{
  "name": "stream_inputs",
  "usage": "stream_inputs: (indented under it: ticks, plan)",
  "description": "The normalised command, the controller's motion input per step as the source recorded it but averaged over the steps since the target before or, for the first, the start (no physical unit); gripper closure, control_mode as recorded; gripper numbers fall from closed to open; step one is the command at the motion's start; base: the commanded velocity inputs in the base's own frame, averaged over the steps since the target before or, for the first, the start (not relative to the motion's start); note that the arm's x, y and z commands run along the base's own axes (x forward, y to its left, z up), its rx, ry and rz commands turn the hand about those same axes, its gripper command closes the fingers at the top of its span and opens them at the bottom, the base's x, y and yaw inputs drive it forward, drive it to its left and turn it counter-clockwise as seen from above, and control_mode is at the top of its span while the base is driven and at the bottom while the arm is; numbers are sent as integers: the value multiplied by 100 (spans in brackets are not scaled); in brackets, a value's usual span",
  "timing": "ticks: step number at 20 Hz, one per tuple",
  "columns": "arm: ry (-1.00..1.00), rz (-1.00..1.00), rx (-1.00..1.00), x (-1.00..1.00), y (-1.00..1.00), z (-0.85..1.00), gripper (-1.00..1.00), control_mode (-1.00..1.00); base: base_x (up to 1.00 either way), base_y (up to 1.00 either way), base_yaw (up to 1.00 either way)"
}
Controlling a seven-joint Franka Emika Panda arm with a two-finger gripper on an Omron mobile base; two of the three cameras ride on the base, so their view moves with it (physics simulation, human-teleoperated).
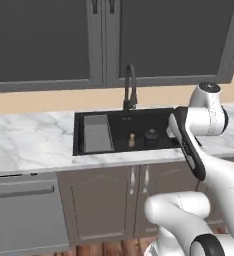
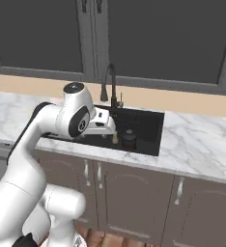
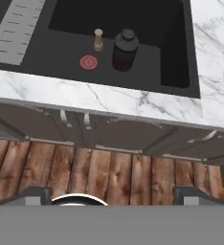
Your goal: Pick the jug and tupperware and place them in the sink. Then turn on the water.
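Observation:
The black-brown jug [image 3: 125, 48] with its dark lid and knob stands upright on the floor of the black sink [image 3: 171, 48]. It also shows in the left base view as the jug [image 1: 151, 136] and in the right base view as the jug [image 2: 129, 137]. My gripper [image 3: 114, 195] is open, its fingertips [image 3: 37, 194] far apart with nothing between them. It hangs above the counter's front edge, on the near side of the sink and well clear of the jug. The white hand [image 2: 104, 123] sits just left of the jug. The tupperware is out of view.
A small brass peg [image 3: 98, 39] and a flat red disc [image 3: 88, 61] lie in the sink beside the jug. A grey ribbed rack [image 1: 97, 132] fills the sink's left side. The black gooseneck faucet [image 1: 130, 85] rises behind the basin. White marble counter [image 1: 29, 140] runs on both sides.

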Motion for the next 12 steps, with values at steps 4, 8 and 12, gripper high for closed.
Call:
stream_inputs:
  ticks: [4, 8, 12]
  plan:
    - [0, 0, 0, 0, 0, 0, -100, 100, -4, 84, 71]
    - [0, 0, 0, 0, 0, 0, -100, 100, 4, 66, 87]
    - [0, 0, 0, 0, 0, 0, -100, 100, 9, 48, 91]
